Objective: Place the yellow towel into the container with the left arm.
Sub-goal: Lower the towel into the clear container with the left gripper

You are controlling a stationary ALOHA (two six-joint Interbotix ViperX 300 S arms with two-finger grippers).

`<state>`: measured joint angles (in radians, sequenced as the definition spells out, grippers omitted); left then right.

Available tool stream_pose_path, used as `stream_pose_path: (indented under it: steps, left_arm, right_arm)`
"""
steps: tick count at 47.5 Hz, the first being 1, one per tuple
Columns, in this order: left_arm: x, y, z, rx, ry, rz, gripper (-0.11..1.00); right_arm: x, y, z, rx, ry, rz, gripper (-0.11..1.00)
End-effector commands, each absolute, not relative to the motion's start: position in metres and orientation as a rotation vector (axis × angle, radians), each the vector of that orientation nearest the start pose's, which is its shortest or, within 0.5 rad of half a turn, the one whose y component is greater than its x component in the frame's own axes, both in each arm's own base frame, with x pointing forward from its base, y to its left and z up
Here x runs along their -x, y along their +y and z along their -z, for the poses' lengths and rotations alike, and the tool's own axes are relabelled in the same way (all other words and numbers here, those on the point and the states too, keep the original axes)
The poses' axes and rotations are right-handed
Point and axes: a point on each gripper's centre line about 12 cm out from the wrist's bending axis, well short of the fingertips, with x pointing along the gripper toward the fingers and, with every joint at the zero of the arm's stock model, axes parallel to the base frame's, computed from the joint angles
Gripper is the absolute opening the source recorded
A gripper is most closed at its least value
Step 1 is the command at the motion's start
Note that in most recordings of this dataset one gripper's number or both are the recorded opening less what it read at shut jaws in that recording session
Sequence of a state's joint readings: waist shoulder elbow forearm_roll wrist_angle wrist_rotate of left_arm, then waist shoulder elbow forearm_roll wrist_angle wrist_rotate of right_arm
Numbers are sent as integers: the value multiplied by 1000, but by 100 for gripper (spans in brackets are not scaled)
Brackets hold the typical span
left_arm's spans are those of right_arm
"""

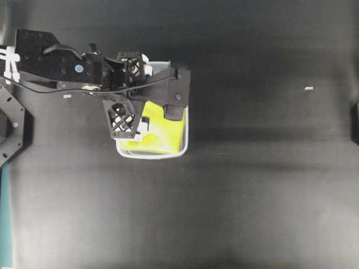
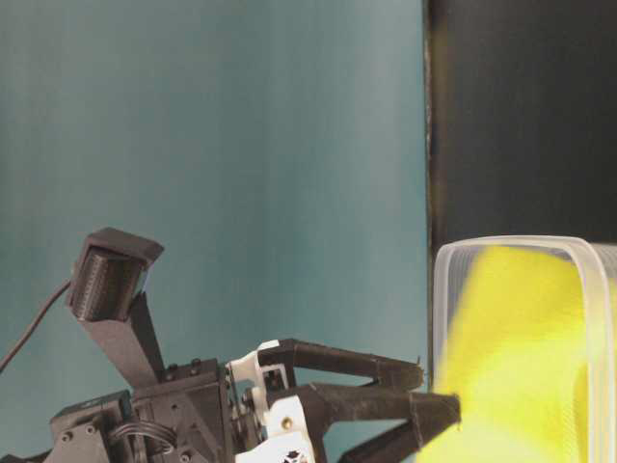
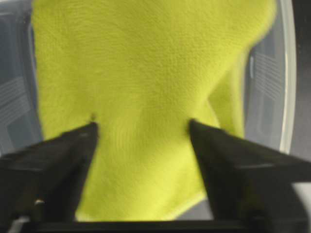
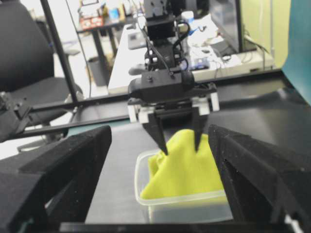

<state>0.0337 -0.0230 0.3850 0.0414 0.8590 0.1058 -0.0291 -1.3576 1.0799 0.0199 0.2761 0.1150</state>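
Where it lies inside the container [image 1: 183,143], the yellow towel [image 1: 162,134] is a soft, fuzzy, rumpled heap, so its long axis is hard to judge. The tub is translucent plastic with rounded corners. Above it, the left gripper [image 4: 178,142] holds its 2 jaws spread, tips apparently touching cloth. The right gripper's [image 4: 160,170] black fingers stand wide apart.
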Motion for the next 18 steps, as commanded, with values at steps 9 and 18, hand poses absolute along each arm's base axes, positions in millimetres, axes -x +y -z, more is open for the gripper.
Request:
stream_pose_path:
  steps: [9,18]
  left_arm:
    - [-368,21,-263,-95,1089,-11,88]
    - [-342,22,-309,-94,945,-28,87]
  right_arm:
    - [-128,-3,-334,-137,-6,25,78]
    - [-129,-3,-334,-137,-6,25,78]
